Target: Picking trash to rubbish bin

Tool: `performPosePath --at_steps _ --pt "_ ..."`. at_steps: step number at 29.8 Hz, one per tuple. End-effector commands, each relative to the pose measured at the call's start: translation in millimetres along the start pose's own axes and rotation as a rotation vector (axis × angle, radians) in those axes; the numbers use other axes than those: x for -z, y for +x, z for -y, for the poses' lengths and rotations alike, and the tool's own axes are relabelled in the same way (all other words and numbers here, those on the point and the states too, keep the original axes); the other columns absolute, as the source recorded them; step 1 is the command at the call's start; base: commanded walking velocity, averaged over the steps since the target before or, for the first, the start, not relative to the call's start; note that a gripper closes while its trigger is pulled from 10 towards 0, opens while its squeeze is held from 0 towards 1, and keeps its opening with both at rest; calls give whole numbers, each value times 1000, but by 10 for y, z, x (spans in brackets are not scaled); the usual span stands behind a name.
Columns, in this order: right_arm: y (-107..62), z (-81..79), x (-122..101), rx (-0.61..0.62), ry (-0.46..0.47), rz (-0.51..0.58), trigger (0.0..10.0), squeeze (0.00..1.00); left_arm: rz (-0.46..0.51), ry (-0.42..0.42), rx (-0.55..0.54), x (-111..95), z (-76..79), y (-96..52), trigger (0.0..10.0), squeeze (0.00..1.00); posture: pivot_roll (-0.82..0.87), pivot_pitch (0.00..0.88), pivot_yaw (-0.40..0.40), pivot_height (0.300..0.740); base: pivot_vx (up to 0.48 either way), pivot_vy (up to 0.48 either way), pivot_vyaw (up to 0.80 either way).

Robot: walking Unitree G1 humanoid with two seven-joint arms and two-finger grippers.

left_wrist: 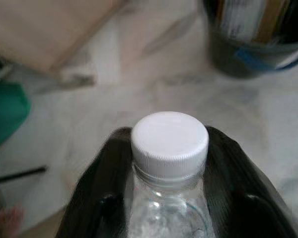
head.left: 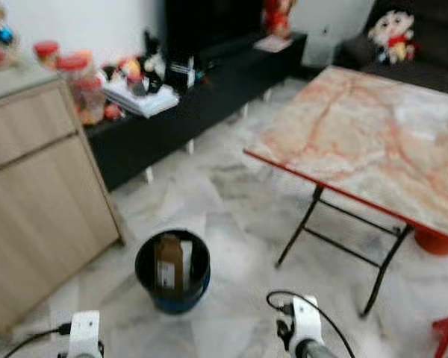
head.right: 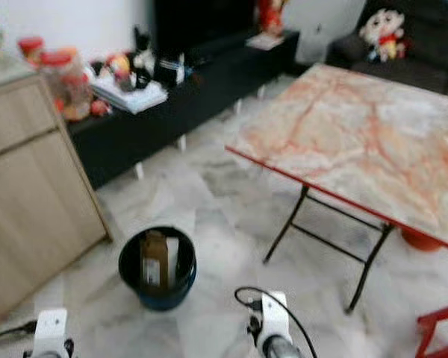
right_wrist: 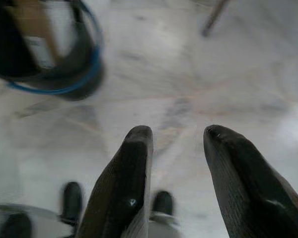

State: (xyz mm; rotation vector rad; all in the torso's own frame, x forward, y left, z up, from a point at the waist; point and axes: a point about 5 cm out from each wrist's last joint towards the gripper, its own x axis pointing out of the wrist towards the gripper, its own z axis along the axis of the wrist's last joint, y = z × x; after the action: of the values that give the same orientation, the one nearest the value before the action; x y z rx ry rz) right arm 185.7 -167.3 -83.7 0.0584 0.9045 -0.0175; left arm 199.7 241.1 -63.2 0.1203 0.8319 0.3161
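Left wrist view — bottle clamped between left end effector fingers.

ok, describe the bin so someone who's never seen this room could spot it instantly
Start at the light wooden cabinet on the robot's left; the rubbish bin stands on the marble floor just off its far right corner, well short of the folding table. It is a small round black bucket with a blue band low on its wall, holding a brown carton.

A home living room: a marble-tiled floor, a dark sofa with a doll, a low black TV bench and a folding tabletop.
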Motion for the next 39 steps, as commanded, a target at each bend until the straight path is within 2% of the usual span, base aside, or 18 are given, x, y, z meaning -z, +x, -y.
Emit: performPosePath --at_steps 1,7,12,18,33,39 --pt "20 -69 -73 -11 0 20 10000 0 -38 -1 -20 115 -87 -19 10000 0 50 45 -38 740 319 0 438" --pt "16 -59 -50 -2 19 10 10000 0 -35 -2 -19 95 -94 -13 10000 0 56 60 -40 740 319 0 183" --pt "16 -61 -51 -8 -8 10 10000 0 -30 -9 -19 71 -95 -7 10000 0 56 60 -40 740 315 0 0" --pt "17 -53 -50 2 1 5 10000 0 -18 -15 -16 25 -79 3 10000 0 57 65 -43 740 313 0 740" --pt "15 -63 -43 -5 -23 7 10000 0 -20 -26 -18 51 -92 -4 10000 0 59 55 -43 740 306 0 0" --pt "14 -65 -34 -9 -37 0 10000 0 -19 -23 -18 48 -99 -3 10000 0 58 42 -38 740 299 0 761"
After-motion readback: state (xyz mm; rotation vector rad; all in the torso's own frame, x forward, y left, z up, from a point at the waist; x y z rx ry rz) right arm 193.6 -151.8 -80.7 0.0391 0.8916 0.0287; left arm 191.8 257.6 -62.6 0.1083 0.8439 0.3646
